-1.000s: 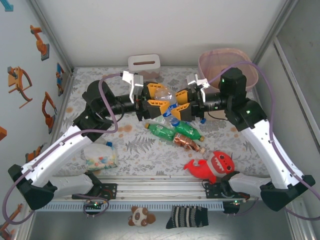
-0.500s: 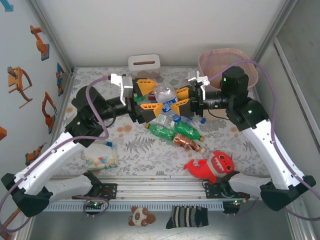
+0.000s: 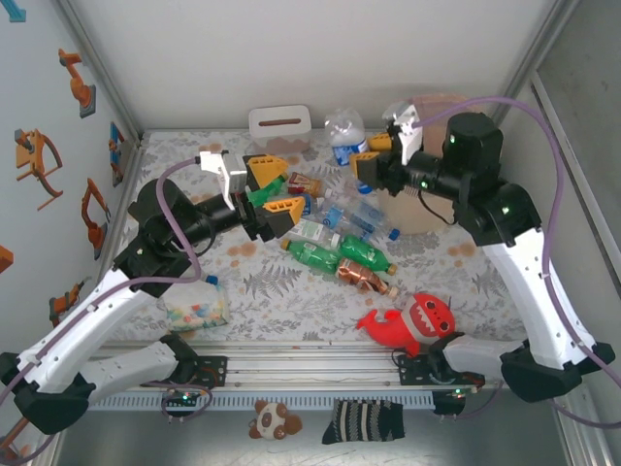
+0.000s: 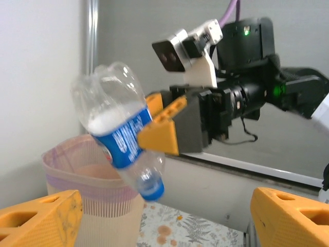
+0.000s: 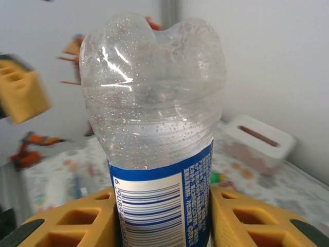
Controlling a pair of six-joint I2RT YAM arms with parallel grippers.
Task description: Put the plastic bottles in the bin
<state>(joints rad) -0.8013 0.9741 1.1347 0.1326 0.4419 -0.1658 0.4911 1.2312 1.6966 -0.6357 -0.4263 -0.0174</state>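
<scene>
– Right gripper (image 3: 373,167) status: part-closed, clamps one clear bottle (image 3: 344,134) at its blue label, cap end down and tilted.
– Bin position relative to it?
– Bin (image 3: 417,219) just behind that gripper, under its wrist. Bottle held high, out ahead of the fingers on the side away from bin. Not yet over the mouth, going by top view.
– Left gripper?
– Left gripper (image 3: 275,197): jaws wide apart, nothing between them. Points straight at the held bottle, well apart from it.
– Progress?
– Early, by judgement. Nothing visibly dropped in. Bin interior hidden behind right arm (image 3: 514,243), so cannot tell count inside. Heap of bottles (image 3: 340,238) lying on table (image 3: 262,282), below and between both grippers: clear, green, copper-brown. All of that left to move.
– Change versus a second back?
– Then: both grippers pinching the same bottle, high over the heap, nose to nose. Now: left one open and backed off toward own side, right one up and nearer bin, bottle with it. Reads as a finished handover.
</scene>
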